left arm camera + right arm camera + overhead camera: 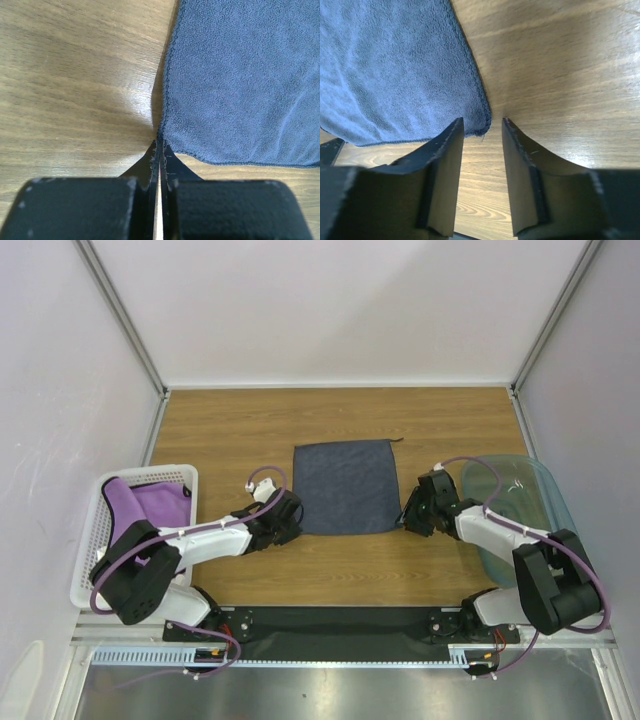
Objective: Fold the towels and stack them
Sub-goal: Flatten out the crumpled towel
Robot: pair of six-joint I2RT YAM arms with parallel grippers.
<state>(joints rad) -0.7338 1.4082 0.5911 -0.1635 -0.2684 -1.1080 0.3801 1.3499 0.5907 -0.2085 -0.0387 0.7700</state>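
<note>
The dark navy towel (345, 487) lies flat and spread out on the wooden table. My left gripper (291, 521) is at its near left corner. In the left wrist view the jaws (159, 144) are shut, with the towel's corner (162, 131) pinched at their tips. My right gripper (408, 512) is at the near right corner. Its fingers (451, 145) are open, and the towel's corner (479, 125) lies on the table just between the tips. The purple towel (150, 504) lies crumpled in the white basket. The white towel is out of view.
The white perforated basket (92, 540) stands at the left edge of the table. The translucent teal bin (520, 510) stands at the right edge, close behind my right arm. Metal frame posts and white walls close in the table's sides and back.
</note>
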